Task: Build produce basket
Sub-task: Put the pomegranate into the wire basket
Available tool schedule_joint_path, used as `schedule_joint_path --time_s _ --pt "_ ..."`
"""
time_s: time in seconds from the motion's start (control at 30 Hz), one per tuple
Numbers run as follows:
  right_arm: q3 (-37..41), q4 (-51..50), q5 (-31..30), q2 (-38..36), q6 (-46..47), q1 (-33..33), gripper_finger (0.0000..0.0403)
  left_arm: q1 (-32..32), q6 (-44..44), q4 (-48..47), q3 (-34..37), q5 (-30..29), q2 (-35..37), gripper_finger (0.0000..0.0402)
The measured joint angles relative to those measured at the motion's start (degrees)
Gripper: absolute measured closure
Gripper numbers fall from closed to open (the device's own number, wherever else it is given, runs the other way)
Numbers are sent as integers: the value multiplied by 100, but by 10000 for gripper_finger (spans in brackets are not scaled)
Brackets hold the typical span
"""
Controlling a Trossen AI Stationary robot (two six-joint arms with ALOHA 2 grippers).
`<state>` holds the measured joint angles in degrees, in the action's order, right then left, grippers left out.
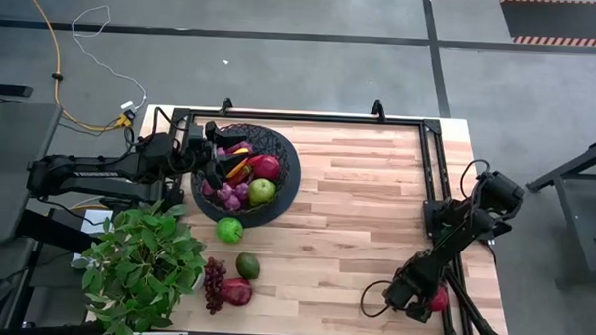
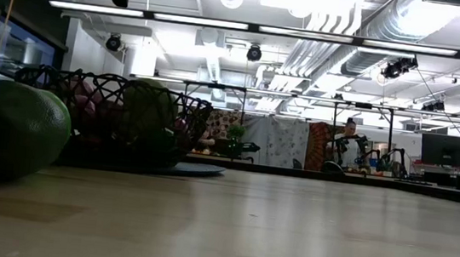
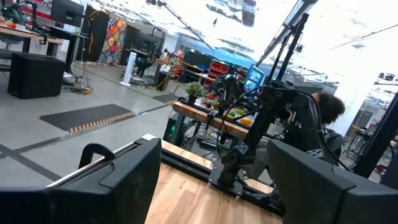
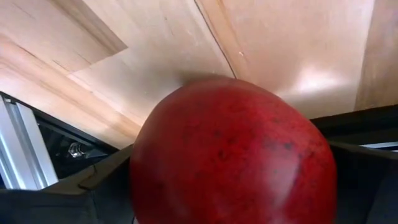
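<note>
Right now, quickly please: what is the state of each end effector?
Left end effector: open, empty, over the basket.
Right end effector: fingers around a red pomegranate at the table's near right corner; a closed grip cannot be told.

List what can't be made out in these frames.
- Right gripper grip: in the right wrist view the red pomegranate fills the gap between the fingers; contact unclear.
- Left gripper: high view, dark against the basket.
- Basket contents: low view, mesh and a green fruit block them.
</note>
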<state>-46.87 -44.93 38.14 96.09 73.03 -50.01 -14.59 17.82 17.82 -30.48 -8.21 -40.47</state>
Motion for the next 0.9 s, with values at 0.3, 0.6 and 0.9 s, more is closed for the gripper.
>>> schedule_joint_path --time_s 0.3,0.6,0.9 --pt "-491 -540 -311 -149 -1459 349 55 0 0 -2 0 -2 0 119" --pt "-1588 -1291 -2713 -986 -4878 2104 52 0 0 0 0 -13 0 119" --pt "-1609 1077 -3750 -1970 -5640 4782 50 0 -196 2 0 -176 -2 119"
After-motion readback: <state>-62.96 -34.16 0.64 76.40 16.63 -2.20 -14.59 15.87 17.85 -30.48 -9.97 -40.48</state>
